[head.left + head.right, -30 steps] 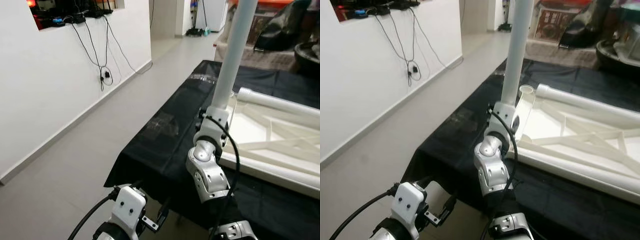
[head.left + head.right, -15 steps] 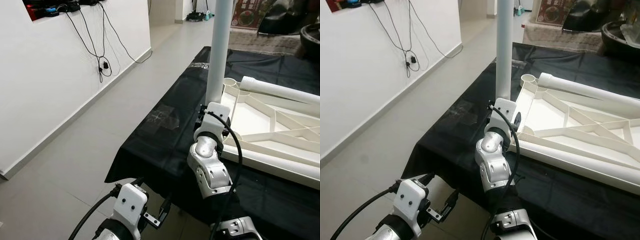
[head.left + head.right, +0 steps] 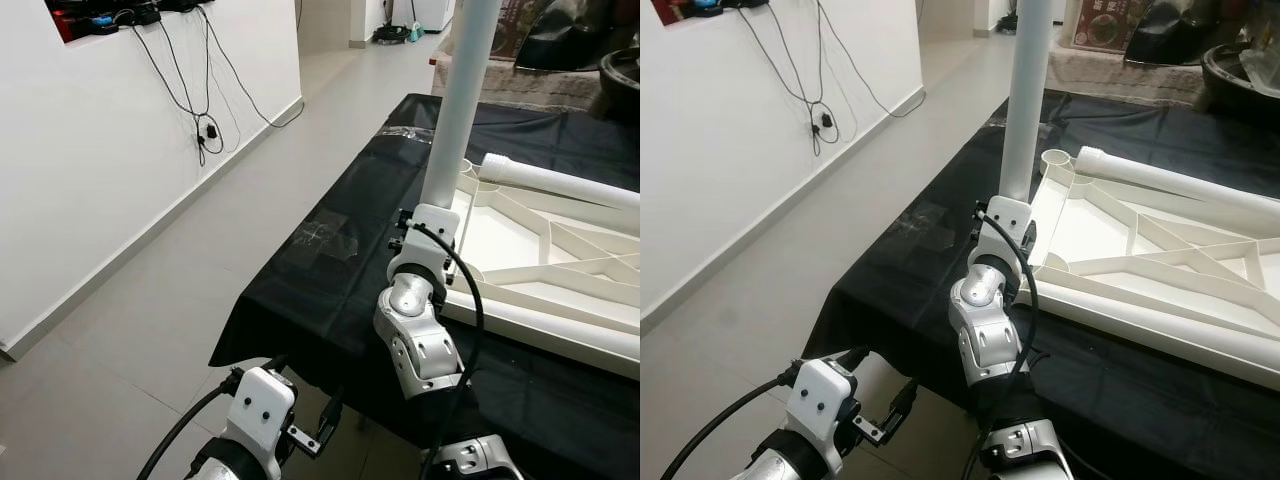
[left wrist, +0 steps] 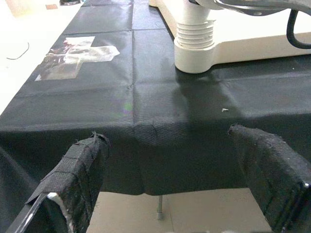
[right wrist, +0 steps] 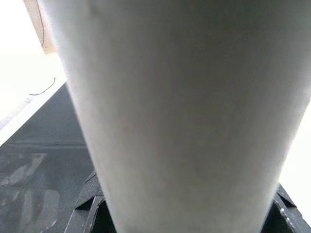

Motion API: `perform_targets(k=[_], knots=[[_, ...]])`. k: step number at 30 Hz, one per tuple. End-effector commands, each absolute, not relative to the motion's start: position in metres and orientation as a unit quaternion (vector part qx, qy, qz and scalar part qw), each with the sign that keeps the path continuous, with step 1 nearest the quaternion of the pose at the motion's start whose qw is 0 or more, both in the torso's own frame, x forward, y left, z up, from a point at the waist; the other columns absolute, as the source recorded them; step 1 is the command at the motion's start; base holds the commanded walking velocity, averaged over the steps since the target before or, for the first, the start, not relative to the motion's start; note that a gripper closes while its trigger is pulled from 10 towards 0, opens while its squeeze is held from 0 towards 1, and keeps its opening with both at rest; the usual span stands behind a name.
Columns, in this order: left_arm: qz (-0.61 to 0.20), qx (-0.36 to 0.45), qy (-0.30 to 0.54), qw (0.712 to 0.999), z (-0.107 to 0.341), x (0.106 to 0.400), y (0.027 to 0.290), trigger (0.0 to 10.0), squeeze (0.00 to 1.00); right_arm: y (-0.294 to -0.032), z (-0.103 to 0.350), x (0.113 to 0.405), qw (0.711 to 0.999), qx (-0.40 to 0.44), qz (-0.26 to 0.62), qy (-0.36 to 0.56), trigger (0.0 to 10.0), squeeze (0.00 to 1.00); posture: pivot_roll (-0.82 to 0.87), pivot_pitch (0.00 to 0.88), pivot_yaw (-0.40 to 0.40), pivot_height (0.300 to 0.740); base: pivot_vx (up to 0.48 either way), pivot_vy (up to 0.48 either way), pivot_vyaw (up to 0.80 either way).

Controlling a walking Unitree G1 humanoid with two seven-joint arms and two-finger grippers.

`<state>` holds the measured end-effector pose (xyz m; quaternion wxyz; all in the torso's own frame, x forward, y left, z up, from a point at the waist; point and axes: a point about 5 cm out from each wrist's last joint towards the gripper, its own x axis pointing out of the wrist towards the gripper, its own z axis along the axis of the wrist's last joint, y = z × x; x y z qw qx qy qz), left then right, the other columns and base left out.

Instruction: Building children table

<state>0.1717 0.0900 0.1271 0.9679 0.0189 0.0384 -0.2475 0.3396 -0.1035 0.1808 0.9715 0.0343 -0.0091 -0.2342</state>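
Pale tile floor (image 3: 150,300) runs along a white wall (image 3: 90,170) on the robot's left, w/ black cables (image 3: 205,110) hanging down it from a recess up top. Ahead stands a table under a black cloth (image 3: 330,290); a patch of clear tape (image 3: 325,238) is stuck on the cloth near its left edge. On the cloth lies the white plastic tabletop (image 3: 1140,260), underside up — ribs and diagonal braces showing, an open round socket (image 3: 1055,160) at its far left corner, and a loose white leg (image 3: 1170,185) lying along its far edge. Right tool (image 3: 432,222) is raised over the tabletop's near-left corner and clamps the lower end of a second white leg tube (image 3: 455,100), which stands close to upright, leaning slightly to the right at its top and running out of frame above; in the right wrist view the tube (image 5: 180,111) sits right against the camera, black fingers (image 5: 92,211) pressed on either side of it. Left tool (image 3: 318,432) hangs low, below and in front of the table's near edge, fingers (image 4: 73,179) spread wide w/ nothing between them; its wrist view looks across the cloth edge at a ribbed white corner socket (image 4: 194,46) of the tabletop.
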Motion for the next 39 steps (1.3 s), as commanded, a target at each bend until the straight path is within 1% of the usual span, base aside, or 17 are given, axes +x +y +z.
perform_targets(k=[1,4,6,9,10,12,13,14,15,16,17,20,25,28,31,34,39], knots=[[-0.245,0.026,0.048,0.968,0.122,0.171,0.092,10.0,0.0,-0.076,0.169,0.331,0.973,0.097,-0.208,0.027,0.0,0.0,0.07,0.114,0.037,0.74,0.0,0.0,0.0],[-0.243,0.026,0.048,0.968,0.121,0.174,0.093,10.0,0.0,-0.074,0.196,0.337,0.976,0.116,-0.185,-0.026,0.0,0.0,0.07,0.105,0.038,0.74,0.0,0.0,0.0],[-0.241,0.026,0.049,0.969,0.12,0.175,0.094,10.0,0.0,-0.07,0.22,0.34,0.979,0.14,-0.12,-0.082,0.0,0.0,0.07,0.088,0.035,0.74,0.0,0.0,0.0],[-0.239,0.025,0.049,0.969,0.12,0.176,0.095,10.0,0.0,-0.068,0.23,0.341,0.98,0.143,-0.094,-0.102,0.0,0.0,0.07,0.083,0.034,0.74,0.0,0.0,0.0],[-0.229,0.023,0.049,0.972,0.121,0.18,0.098,10.0,0.0,-0.063,0.241,0.341,0.979,0.16,-0.038,-0.118,0.0,0.0,0.07,0.065,0.035,0.74,0.0,0.0,0.0],[-0.229,0.023,0.049,0.972,0.121,0.18,0.098,10.0,0.0,-0.063,0.241,0.341,0.979,0.16,-0.038,-0.118,0.0,0.0,0.07,0.065,0.035,0.74,0.0,0.0,0.0],[-0.217,0.023,0.046,0.975,0.124,0.185,0.102,10.0,0.0,-0.058,0.247,0.342,0.977,0.178,0.014,-0.121,0.0,0.0,0.07,0.055,0.035,0.74,0.0,0.0,0.0],[-0.217,0.023,0.046,0.975,0.124,0.185,0.102,10.0,0.0,-0.058,0.247,0.342,0.977,0.178,0.014,-0.121,0.0,0.0,0.07,0.055,0.035,0.74,0.0,0.0,0.0],[-0.191,0.029,0.036,0.98,0.129,0.193,0.111,10.0,1.0,-0.054,0.25,0.339,0.969,0.197,0.077,-0.127,0.0,0.0,0.07,0.045,0.034,0.74,0.0,0.0,0.0],[-0.191,0.029,0.036,0.98,0.129,0.193,0.111,10.0,1.0,-0.054,0.25,0.339,0.969,0.197,0.077,-0.127,0.0,0.0,0.07,0.045,0.034,0.74,0.0,0.0,0.0],[-0.174,0.031,0.025,0.984,0.134,0.199,0.117,10.0,1.0,-0.051,0.251,0.336,0.962,0.21,0.119,-0.13,0.0,0.0,0.07,0.04,0.035,0.74,0.0,0.0,0.0],[-0.158,0.042,0.012,0.986,0.14,0.208,0.127,10.0,1.0,-0.05,0.247,0.335,0.958,0.211,0.149,-0.127,0.0,0.0,0.07,0.028,0.037,0.74,0.0,0.0,0.0],[-0.154,0.06,0.006,0.986,0.141,0.211,0.13,10.0,1.0,-0.051,0.237,0.336,0.965,0.185,0.142,-0.121,0.0,0.0,0.06,0.026,0.039,0.74,0.0,0.0,0.0],[-0.155,0.071,0.005,0.985,0.138,0.209,0.125,10.0,1.0,-0.057,0.216,0.34,0.981,0.125,0.108,-0.098,0.0,0.0,0.06,0.029,0.037,0.74,0.0,0.0,0.0],[-0.157,0.068,0.007,0.985,0.137,0.207,0.123,10.0,1.0,-0.062,0.208,0.342,0.988,0.094,0.084,-0.091,0.0,0.0,0.06,0.035,0.034,0.74,0.0,0.0,0.0],[-0.159,0.065,0.009,0.985,0.137,0.207,0.122,10.0,1.0,-0.062,0.205,0.342,0.989,0.09,0.085,-0.086,0.0,0.0,0.06,0.035,0.034,0.74,0.0,0.0,0.0],[-0.167,0.063,0.012,0.984,0.136,0.205,0.118,10.0,1.0,-0.053,0.194,0.338,0.981,0.107,0.145,-0.074,0.0,0.0,0.06,0.048,0.03,0.74,0.0,0.0,0.0]])
